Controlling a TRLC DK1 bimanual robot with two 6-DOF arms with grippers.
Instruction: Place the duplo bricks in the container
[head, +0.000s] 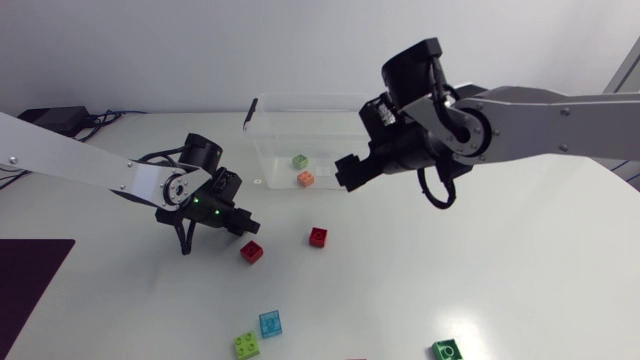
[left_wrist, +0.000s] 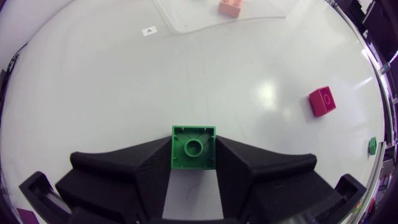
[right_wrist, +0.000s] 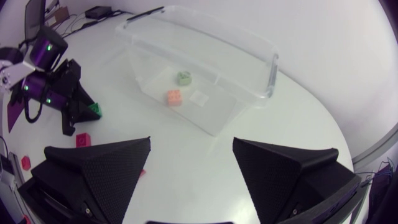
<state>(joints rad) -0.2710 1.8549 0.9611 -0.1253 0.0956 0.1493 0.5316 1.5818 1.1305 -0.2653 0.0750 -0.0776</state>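
Green brick (left_wrist: 193, 147) clamped between left jaws, at tips; right jaws wide, near container (right_wrist: 271, 68).

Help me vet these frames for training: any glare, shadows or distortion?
Left wrist view: bright glare patch on the table ahead of the green brick. Head view: bright glare on the table at lower right, only faint shadows. Right wrist view: fisheye curving, no hot spot on the table.

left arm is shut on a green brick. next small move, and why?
Probably lift the left end effector a little and start carrying it toward the container. Its fingers clamp the green brick from both sides, so the grasp looks done. It seems low over the table, and the container, open on top, lies ahead of it with a wall to clear.
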